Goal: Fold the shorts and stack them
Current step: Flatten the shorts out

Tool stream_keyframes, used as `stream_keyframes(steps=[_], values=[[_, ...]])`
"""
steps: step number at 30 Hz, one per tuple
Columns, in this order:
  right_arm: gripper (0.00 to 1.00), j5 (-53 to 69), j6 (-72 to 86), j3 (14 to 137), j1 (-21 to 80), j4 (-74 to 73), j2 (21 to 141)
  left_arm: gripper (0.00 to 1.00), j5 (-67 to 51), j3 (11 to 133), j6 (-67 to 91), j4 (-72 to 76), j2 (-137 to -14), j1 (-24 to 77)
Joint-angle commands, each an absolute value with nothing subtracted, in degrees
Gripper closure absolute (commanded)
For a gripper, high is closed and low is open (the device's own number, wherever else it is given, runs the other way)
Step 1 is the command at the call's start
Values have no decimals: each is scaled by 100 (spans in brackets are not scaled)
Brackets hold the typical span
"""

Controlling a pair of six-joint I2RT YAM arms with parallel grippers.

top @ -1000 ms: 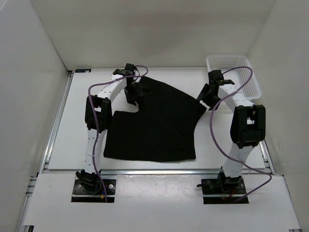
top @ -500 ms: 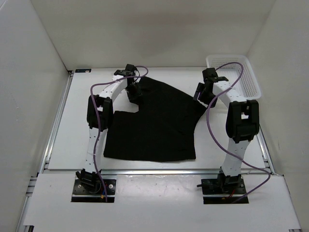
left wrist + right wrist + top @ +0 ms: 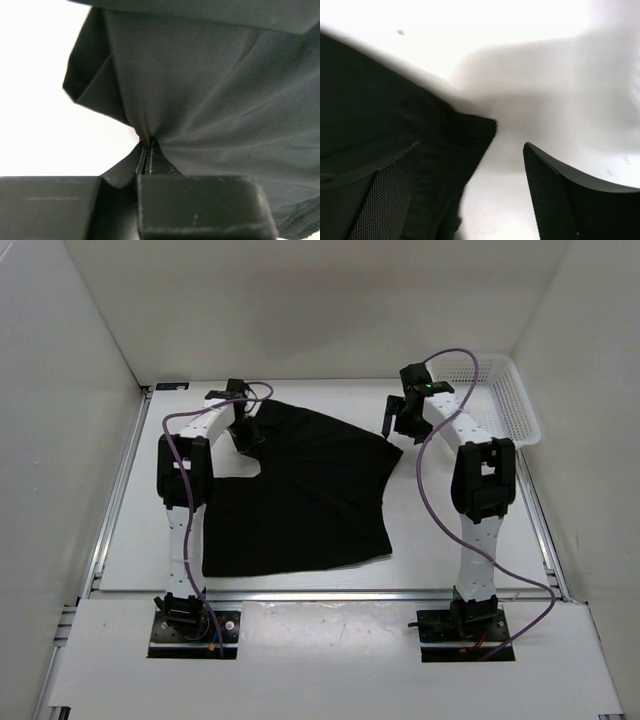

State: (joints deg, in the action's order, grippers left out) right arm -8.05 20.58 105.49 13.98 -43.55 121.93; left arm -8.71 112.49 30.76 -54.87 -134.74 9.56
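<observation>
The black shorts point(image 3: 310, 490) lie spread on the white table, their far left part lifted into a pinch. My left gripper point(image 3: 243, 432) is shut on a fold of the shorts point(image 3: 200, 85), and the cloth bunches into the closed left gripper point(image 3: 147, 142). My right gripper point(image 3: 395, 422) hangs over the shorts' far right corner, wide open. In the right wrist view that corner point(image 3: 470, 135) lies between the open right gripper point(image 3: 470, 150) fingers, nearer the right one, and nothing is pinched.
A white perforated basket point(image 3: 505, 405) stands at the back right, just right of the right arm. White walls close in the table point(image 3: 140, 530) on three sides. A metal rail point(image 3: 330, 594) runs along the near edge.
My left gripper closed on the shorts and pulled them left; the whole garment shifted left. My right gripper moved left and farther back and opened wider.
</observation>
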Motion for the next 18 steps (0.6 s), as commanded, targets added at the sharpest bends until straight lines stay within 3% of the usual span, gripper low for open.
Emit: stream_keyframes(steps=[1, 11, 13, 16, 17, 18], values=[[14, -449, 1417, 11221, 1590, -4693, 12690, 90, -606, 10952, 2936, -5344, -12798, 870], [15, -632, 871, 12514, 1784, -4693, 13850, 90, -782, 10819, 2831, -5344, -12744, 870], [20, -633, 870, 12629, 1784, -4693, 13974, 90, -844, 10872, 2830, -5344, -12744, 870], [47, -344, 870, 12691, 1784, -4693, 14106, 90, -957, 10924, 2830, -5344, -12796, 817], [74, -247, 870, 12691, 1784, -4693, 14106, 90, -958, 10925, 2830, -5344, -12797, 817], [86, -246, 870, 12691, 1784, -4693, 14106, 90, -958, 10925, 2830, -5344, -12797, 817]])
